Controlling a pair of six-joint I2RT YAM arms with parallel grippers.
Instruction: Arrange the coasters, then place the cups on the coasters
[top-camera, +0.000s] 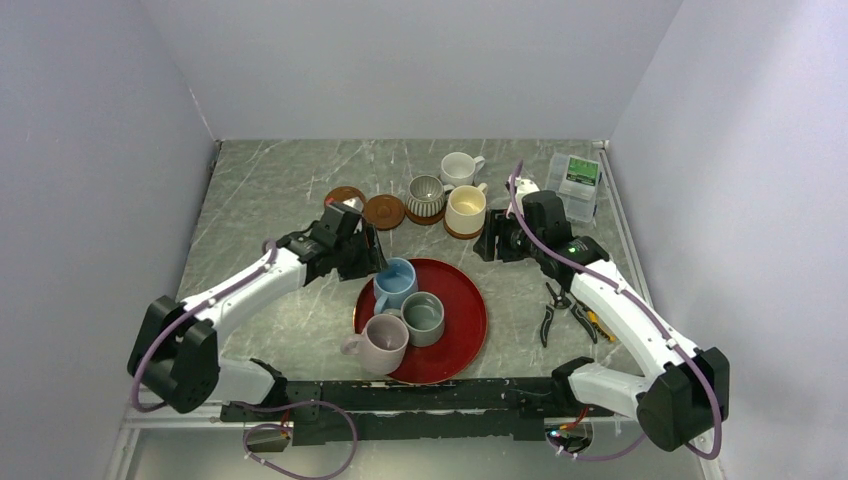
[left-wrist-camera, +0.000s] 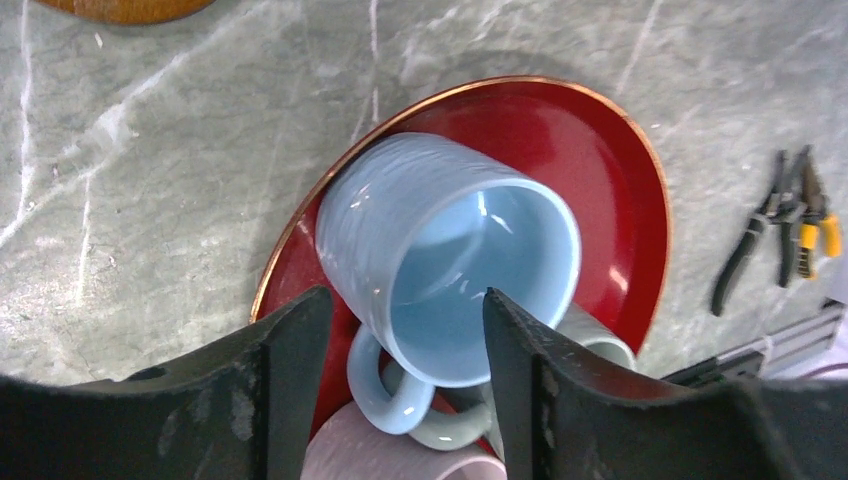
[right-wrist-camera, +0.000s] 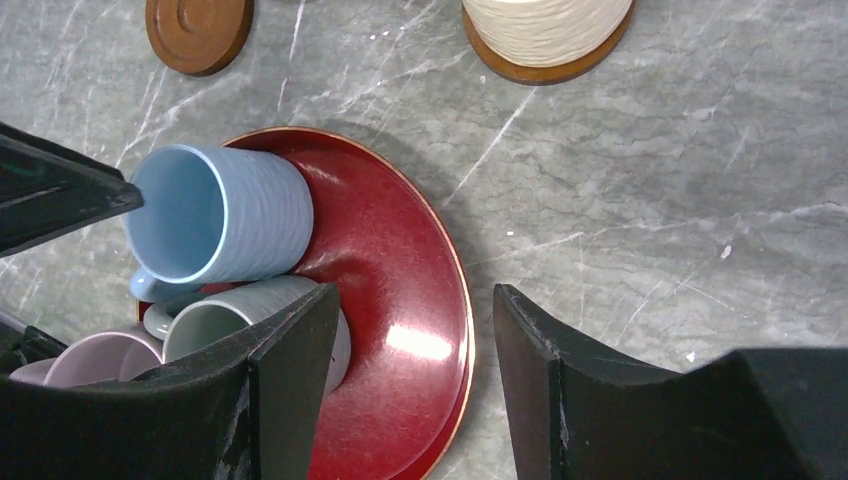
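Three cups stand on the red tray: light blue, grey-green and pale lilac. My left gripper is open astride the light blue cup: one finger stands over its mouth, the other outside its wall by the handle, with a gap showing. Two bare coasters lie behind the tray. The ribbed cup and cream cup each sit on a coaster. A white cup stands farther back. My right gripper hangs open and empty over the tray's edge.
Black pliers and a yellow-handled tool lie right of the tray. A clear plastic box sits at the back right corner. Grey walls close in the marble table on three sides.
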